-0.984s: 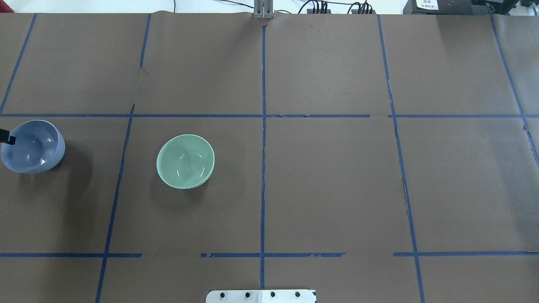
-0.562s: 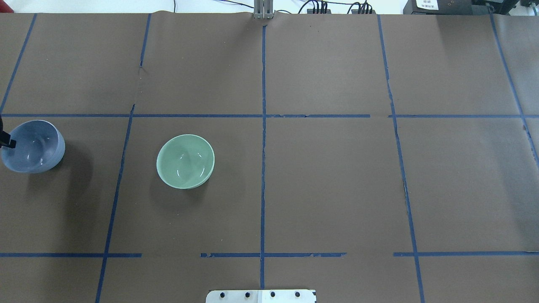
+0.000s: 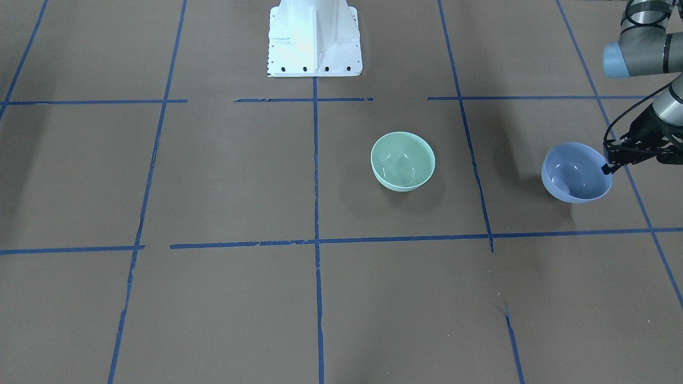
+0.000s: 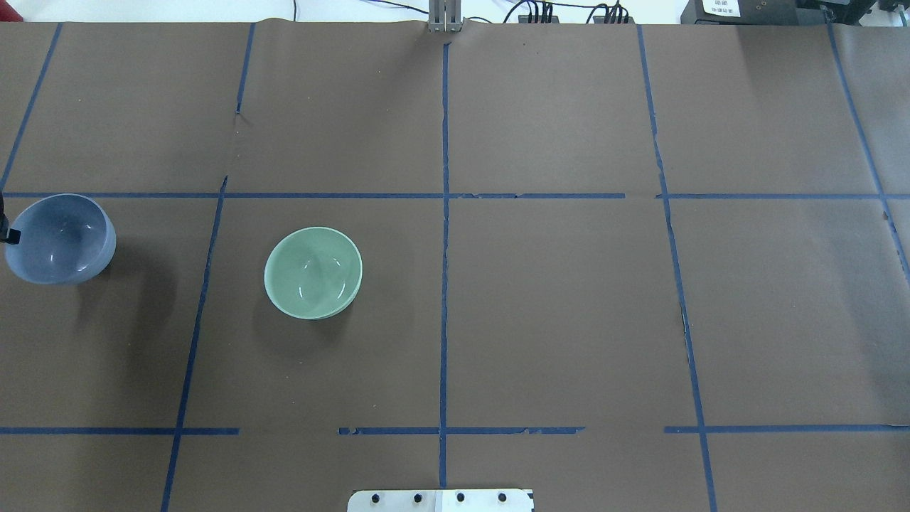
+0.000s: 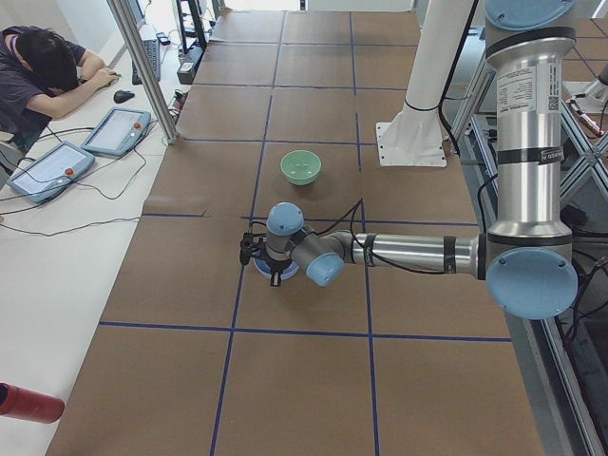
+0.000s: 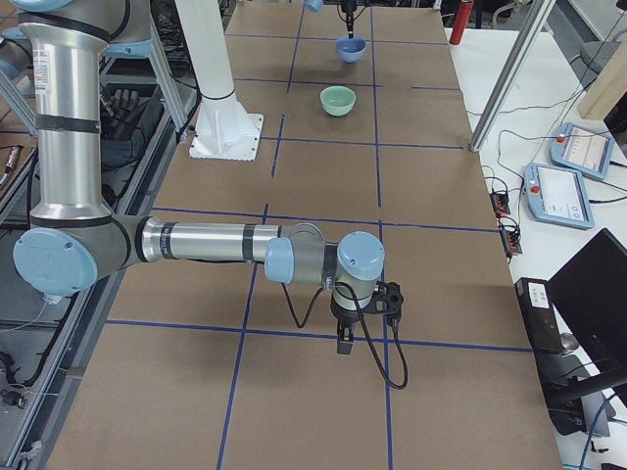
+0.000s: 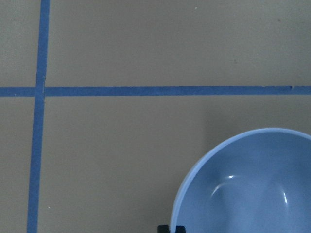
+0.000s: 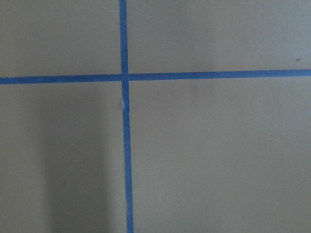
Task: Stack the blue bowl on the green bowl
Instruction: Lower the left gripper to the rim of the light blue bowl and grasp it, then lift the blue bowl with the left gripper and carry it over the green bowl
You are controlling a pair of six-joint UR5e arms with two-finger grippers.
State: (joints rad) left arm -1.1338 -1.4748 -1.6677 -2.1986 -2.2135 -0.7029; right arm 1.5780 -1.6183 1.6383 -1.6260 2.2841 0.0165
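The blue bowl (image 3: 576,173) hangs at the table's left end, a little off the brown surface and slightly tilted; its shadow lies apart from it. My left gripper (image 3: 608,164) is shut on its outer rim, one finger inside and one outside. The bowl (image 4: 60,238) and the gripper (image 4: 8,235) also show at the left edge of the overhead view. In the left wrist view the blue bowl (image 7: 252,189) fills the lower right. The green bowl (image 3: 403,161) sits upright and empty on the table, to the right of the blue bowl in the overhead view (image 4: 313,272). My right gripper (image 6: 345,343) points down at the far right end; I cannot tell whether it is open.
The white robot base (image 3: 314,37) stands at the table's near middle edge. Blue tape lines (image 4: 444,213) divide the brown cover into squares. An operator (image 5: 43,76) and tablets (image 5: 114,128) are at a side desk beyond the far long edge.
The blue bowl has risen and shifted slightly away from the robot and toward the green bowl, held in my left gripper. The green bowl has not moved.
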